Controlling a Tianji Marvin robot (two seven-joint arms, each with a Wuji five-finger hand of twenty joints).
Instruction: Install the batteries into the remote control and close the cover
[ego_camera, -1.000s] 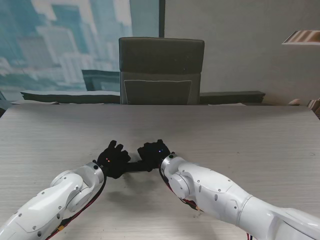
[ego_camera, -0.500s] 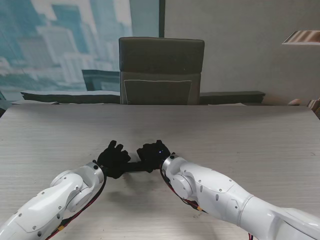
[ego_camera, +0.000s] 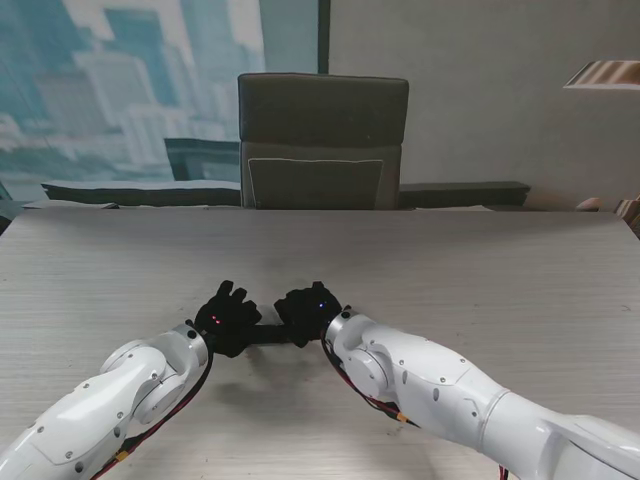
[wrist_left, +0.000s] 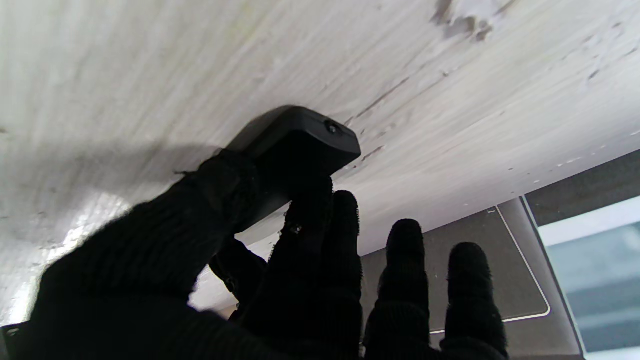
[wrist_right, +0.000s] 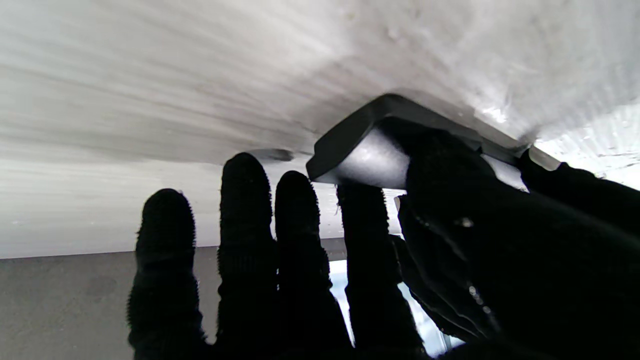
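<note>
**Both gloved hands on the remote, barely a twitch between moments**

Almost nothing has shifted since a second ago: the right forearm has crept a touch to the right, and the two hands sit where they were, close together near the middle of the pale wood-grain table (ego_camera: 480, 270).

The slim black plastic remote control (ego_camera: 268, 335) lies across between them, one end in each hand, just over the table top. The left hand in its black knit glove (ego_camera: 228, 318) pinches its end of the remote (wrist_left: 295, 145) between thumb and forefinger; the other fingers (wrist_left: 407, 270) stand straight and slightly apart, touching nothing. The right hand, also in a black knit glove (ego_camera: 308, 312), has its thumb laid over the other end of the remote (wrist_right: 360, 145), with one finger up against the underside; its remaining fingers (wrist_right: 245, 230) are held upright, close side by side, free of the remote.

I cannot tell from here whether the battery cover is on or off, nor see any batteries.

Beyond the far edge of the table stands a dark grey upholstered chair (ego_camera: 322, 140).
</note>
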